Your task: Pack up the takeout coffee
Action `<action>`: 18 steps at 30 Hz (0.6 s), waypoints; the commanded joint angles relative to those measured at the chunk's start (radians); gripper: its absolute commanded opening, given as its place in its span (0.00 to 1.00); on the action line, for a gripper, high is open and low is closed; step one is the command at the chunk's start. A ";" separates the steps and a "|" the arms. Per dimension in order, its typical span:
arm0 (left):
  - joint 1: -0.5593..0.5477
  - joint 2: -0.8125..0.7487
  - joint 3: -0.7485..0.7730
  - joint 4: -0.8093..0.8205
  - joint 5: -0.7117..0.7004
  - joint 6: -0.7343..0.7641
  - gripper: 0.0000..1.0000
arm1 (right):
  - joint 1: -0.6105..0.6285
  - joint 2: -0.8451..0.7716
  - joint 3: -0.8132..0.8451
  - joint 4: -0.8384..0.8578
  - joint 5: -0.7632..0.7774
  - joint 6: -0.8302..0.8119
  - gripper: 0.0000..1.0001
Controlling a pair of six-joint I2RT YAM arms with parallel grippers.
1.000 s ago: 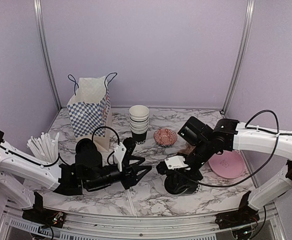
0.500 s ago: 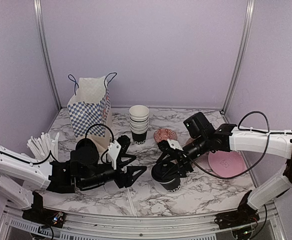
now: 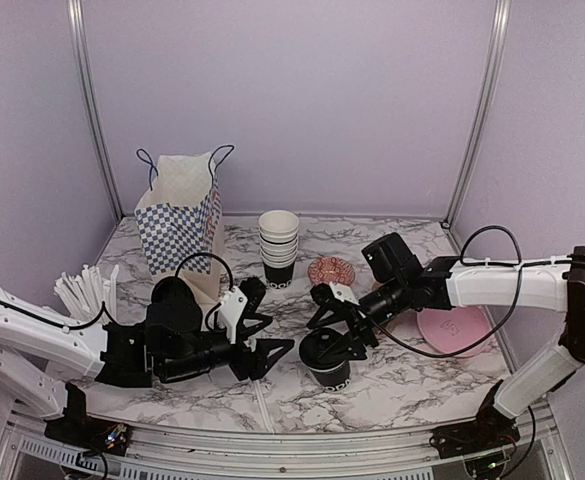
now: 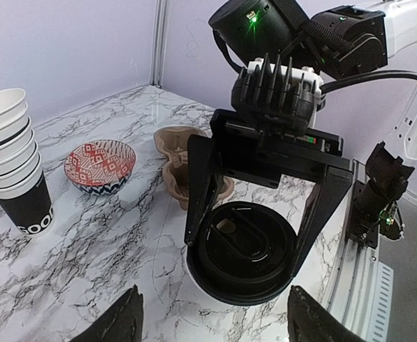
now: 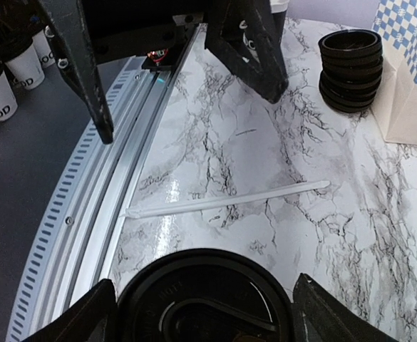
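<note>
The takeout coffee (image 3: 328,372) is held up at a tilt on the near side of the stack of cups (image 3: 278,248), slightly toward the right arm's side. The right gripper (image 4: 245,249) is holding it near its lid with wide jaws. The left gripper (image 3: 280,333) is hovering on the near side of that stack too, jaws spread, holding nothing.

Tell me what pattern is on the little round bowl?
The small round bowl has a red-and-white diamond pattern inside, clearest in the left wrist view.
</note>
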 commanded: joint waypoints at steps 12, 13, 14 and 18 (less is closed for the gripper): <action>-0.003 0.058 0.065 -0.089 0.047 0.048 0.71 | -0.016 -0.089 0.092 -0.335 0.081 -0.141 0.89; -0.003 0.065 0.074 -0.102 0.044 0.046 0.72 | -0.016 -0.099 0.103 -0.360 0.095 -0.147 0.89; -0.003 0.072 0.085 -0.115 0.041 0.041 0.72 | -0.016 -0.105 0.113 -0.384 0.114 -0.148 0.89; -0.002 0.126 0.132 -0.164 -0.006 0.008 0.71 | -0.016 -0.159 0.130 -0.431 0.220 -0.123 0.91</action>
